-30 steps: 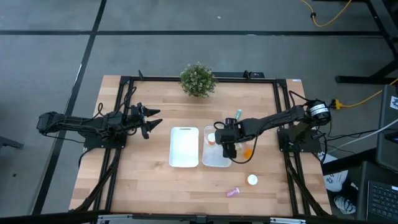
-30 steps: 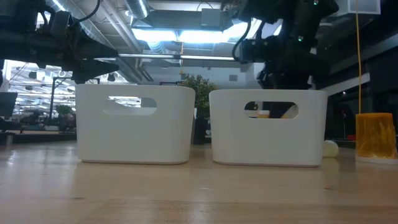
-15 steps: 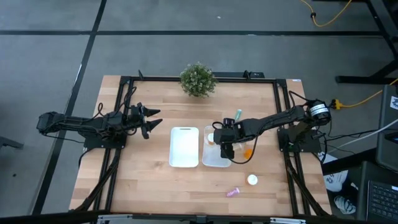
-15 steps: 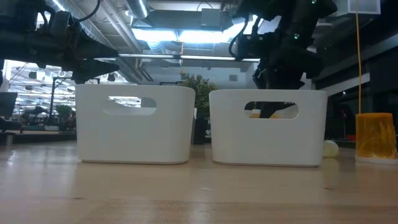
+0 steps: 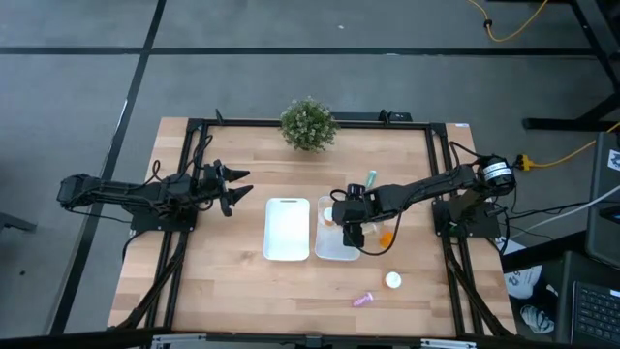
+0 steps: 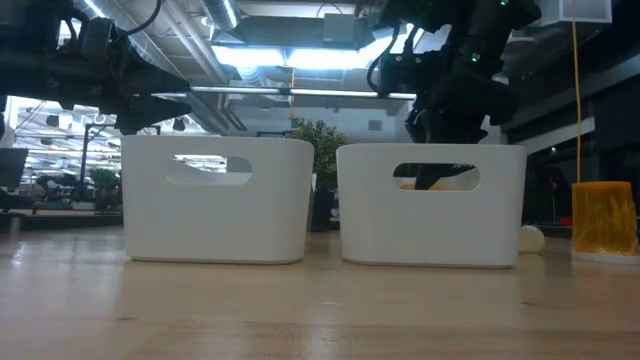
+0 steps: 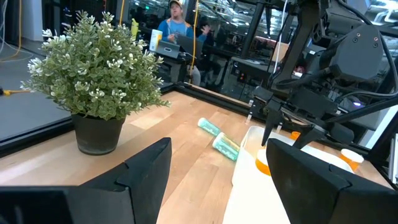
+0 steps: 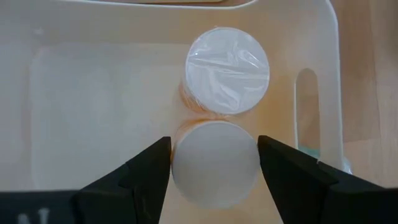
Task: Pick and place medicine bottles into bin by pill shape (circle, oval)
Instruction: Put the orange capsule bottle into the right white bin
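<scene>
Inside the right-hand white plastic bin (image 5: 336,242), the right tool (image 8: 214,163) stands half-open, bracketing a white-capped orange plastic bottle (image 8: 214,164) beside another (image 8: 228,63). Probably light, stiff, slick: hold its sides below the cap.

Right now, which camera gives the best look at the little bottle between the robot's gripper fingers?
The right wrist view: the right gripper brackets a white-capped bottle, seen cap-on, inside the bin. The high view hides it under the arm; the low view shows only an orange glimpse through the bin's handle slot.
</scene>
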Controlling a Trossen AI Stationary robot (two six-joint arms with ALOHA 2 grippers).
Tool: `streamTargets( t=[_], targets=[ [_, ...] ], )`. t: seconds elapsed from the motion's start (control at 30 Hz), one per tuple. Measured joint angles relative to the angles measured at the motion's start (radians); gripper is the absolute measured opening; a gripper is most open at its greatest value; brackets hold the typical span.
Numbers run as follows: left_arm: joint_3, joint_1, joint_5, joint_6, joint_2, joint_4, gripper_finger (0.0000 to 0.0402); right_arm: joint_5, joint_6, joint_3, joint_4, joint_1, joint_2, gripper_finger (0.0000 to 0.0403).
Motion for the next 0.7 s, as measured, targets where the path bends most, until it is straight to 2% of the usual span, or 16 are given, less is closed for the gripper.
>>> streamTargets(
  t=[0.7],
  targets=[
    [0.0, 0.0, 0.0, 0.0, 0.0, 0.0, 0.0255, 0.004, -0.001, 0.0, -0.021, 0.002, 0.0, 0.0242]
  ],
)
